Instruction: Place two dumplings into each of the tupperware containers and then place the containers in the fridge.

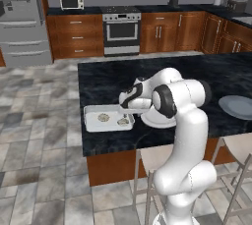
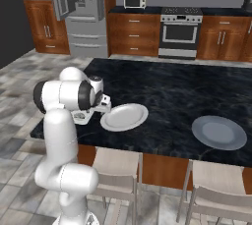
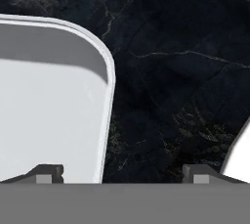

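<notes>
Hand is wide open and holds nothing; its two tips sit at the bottom of the hand view, one over the tray on the left, one over the dark counter. In the left base view, the fridge stands at the upper left. Lower, near the middle left, the tray lies on the counter with two dumplings in it. Just right of the tray is a pale plate. At the far right is a grey plate.
</notes>
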